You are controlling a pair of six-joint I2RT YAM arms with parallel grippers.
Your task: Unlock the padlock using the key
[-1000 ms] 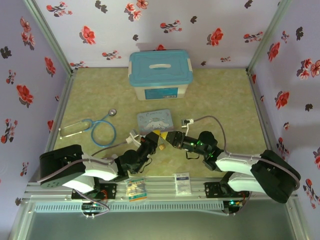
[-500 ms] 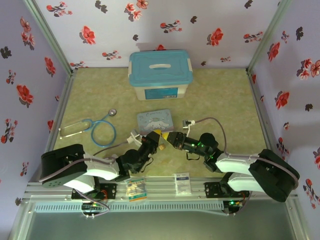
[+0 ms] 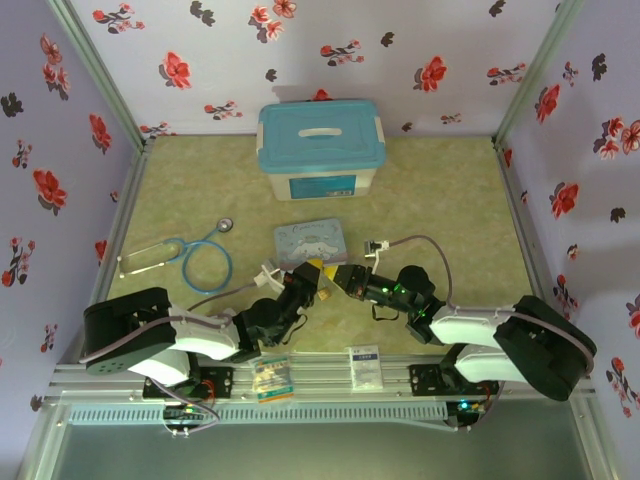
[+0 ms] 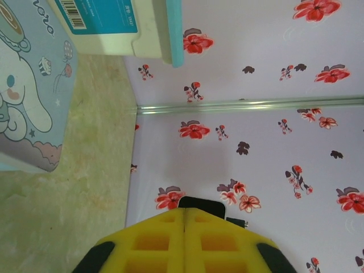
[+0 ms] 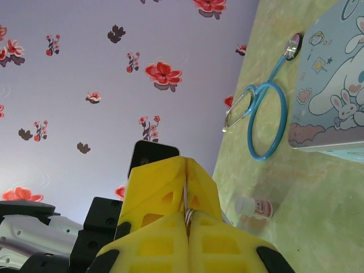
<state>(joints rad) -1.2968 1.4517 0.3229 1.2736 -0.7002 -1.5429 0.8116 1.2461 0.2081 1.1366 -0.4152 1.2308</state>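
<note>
Storage box point(image 3: 322, 150) stands at rear centre of the worktop point(image 3: 440, 200), close against the back wall point(image 3: 330, 80). Tin point(image 3: 311, 243) lies directly before the box. Stethoscope point(image 3: 225, 224) lies left of the tin. Small bottle point(image 5: 254, 207) lies in front of the tin. One packet point(image 3: 272, 378) and a second packet point(image 3: 364, 366) rest side by side on the front rail point(image 3: 320, 372).

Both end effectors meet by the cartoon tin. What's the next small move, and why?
Probably nudge the right end effector toward the left end effector to align before twisting: both are shut, tips nearly touching, and a thin silvery piece pinched in the right one; key or shackle, I cannot tell.
</note>
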